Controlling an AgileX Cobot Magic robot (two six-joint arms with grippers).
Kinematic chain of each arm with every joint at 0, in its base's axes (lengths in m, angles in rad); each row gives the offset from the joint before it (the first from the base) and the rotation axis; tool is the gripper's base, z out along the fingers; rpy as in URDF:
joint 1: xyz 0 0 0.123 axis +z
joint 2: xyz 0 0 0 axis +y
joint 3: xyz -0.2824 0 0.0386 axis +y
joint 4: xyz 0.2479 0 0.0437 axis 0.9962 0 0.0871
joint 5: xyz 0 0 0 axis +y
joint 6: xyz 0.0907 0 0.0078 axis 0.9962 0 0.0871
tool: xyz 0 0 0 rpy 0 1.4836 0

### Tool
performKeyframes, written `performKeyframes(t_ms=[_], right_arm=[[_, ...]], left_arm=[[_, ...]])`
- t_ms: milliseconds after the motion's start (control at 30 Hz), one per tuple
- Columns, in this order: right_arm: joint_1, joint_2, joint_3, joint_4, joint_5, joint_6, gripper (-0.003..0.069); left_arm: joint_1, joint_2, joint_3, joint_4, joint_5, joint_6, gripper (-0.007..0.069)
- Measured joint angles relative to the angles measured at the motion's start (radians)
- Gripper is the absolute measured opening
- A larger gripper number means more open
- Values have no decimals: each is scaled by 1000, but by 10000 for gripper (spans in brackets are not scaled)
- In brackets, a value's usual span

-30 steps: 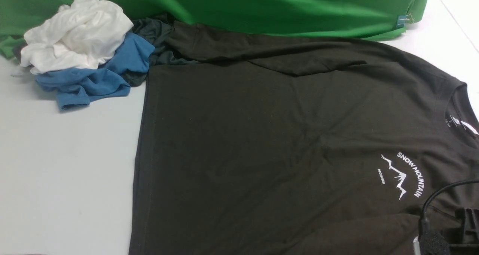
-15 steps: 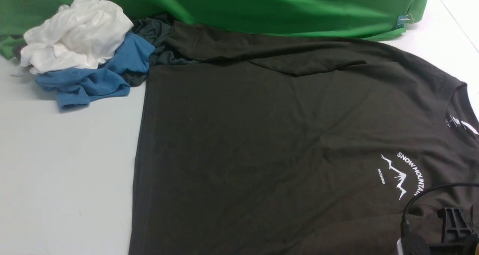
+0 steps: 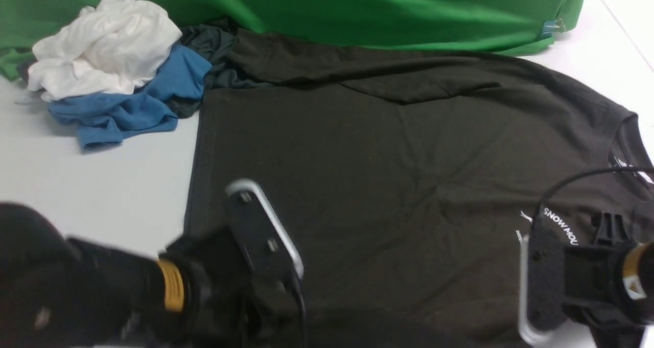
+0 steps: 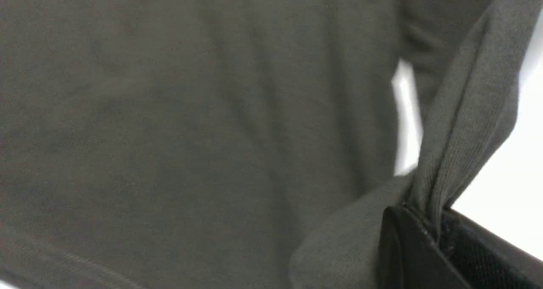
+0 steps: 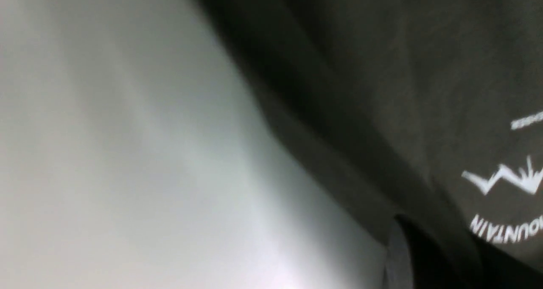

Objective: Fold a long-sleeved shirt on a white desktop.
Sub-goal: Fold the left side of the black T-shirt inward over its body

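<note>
My left claw [image 4: 432, 227] is clenched on a raised fold of the long-sleeved shirt [image 3: 383, 184], and the ribbed cloth stands up out of my black fingers [image 4: 407, 255]. My right claw [image 5: 403, 246] is closed too, at the shirt's near edge by the mountain print, though the blur keeps me from telling whether any cloth sits between its fingers. The shirt lies spread on the white desktop [image 3: 92, 200], chest up, neck toward my right, its far edge just beside the green backdrop [image 3: 383, 10].
</note>
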State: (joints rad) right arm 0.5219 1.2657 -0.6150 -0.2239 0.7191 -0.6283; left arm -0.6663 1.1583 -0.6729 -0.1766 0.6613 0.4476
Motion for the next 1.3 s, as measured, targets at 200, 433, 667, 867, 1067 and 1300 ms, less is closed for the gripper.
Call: performKeyframes(t_ms=[200, 433, 667, 867, 1067, 1300], right_arm=[[-34, 159, -59, -30, -143, 119, 34], [-117, 302, -161, -37, -166, 175, 34], [-133, 345, -237, -42, -186, 195, 34], [-133, 374, -240, -51, -211, 195, 36], [-141, 405, -240, -102, -252, 269, 125], [-196, 412, -240, -138, -347, 397, 372]], left_arm=[[214, 156, -73, -129, 0, 135, 36], [252, 300, -204, -97, 18, 139, 36], [252, 392, -283, -18, 21, 71, 36], [252, 446, -288, 84, 13, -4, 38], [252, 470, -288, 102, -60, -11, 86], [252, 487, -289, 245, -149, -11, 285]])
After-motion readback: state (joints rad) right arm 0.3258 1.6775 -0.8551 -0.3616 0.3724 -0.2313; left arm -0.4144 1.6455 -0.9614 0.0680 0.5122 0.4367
